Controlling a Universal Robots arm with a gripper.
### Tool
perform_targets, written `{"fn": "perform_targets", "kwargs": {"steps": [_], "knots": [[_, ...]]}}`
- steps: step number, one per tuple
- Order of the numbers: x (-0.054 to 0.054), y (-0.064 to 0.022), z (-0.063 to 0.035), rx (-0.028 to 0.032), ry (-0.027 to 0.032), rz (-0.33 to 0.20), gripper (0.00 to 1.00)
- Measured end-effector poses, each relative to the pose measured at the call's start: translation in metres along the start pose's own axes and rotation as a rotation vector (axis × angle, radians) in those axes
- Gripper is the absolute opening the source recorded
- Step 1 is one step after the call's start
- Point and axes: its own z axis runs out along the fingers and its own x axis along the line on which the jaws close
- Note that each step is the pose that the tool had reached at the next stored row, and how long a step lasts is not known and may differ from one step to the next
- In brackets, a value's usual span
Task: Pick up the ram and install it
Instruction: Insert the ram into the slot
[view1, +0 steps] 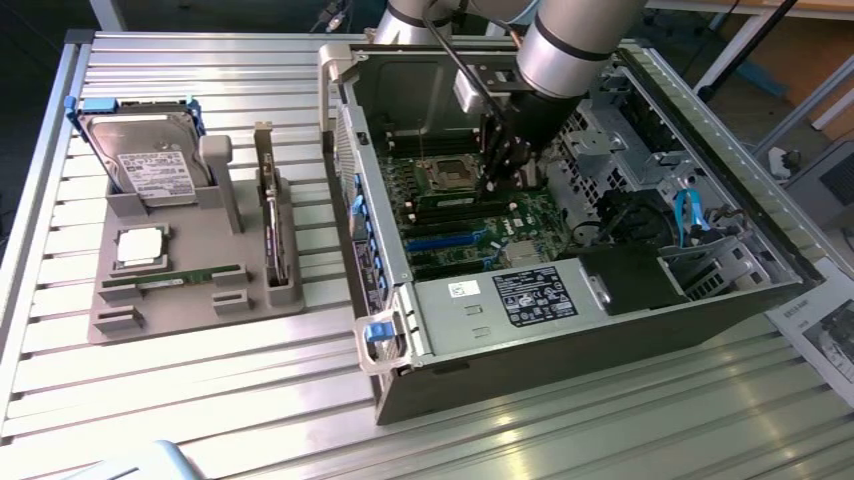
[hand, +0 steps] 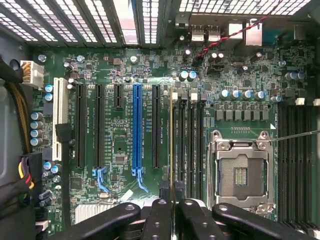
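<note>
Slatted metal table here, and going from the exterior view's left: near the table's left edge sits a grey fixture with a hard drive, a square processor chip, a green stick lying flat and an expansion card stood on edge. Toward the right edge is the open computer case, with the arm reaching down into it and the gripper low over the motherboard. So the pick-up part looks done to me, and it's the install that's in hand. From outside you get the layout, but I can't make out what the jaws carry there. The wrist view sorts that: the jaws are closed on the ram, seen edge-on as a thin line. It runs right alongside the black memory slots, between the blue slot and the empty processor socket. Whether it's seated or just above its slot, can't tell.
</note>
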Motion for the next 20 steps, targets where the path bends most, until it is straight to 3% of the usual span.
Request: {"fn": "perform_targets", "kwargs": {"steps": [15,20], "knots": [[0.0000,-0.0068,-0.0003,0.0000,-0.0001,0.000,0.12],[0.0004,-0.0074,0.0092,0.0001,-0.0001,0.000,0.12]]}}
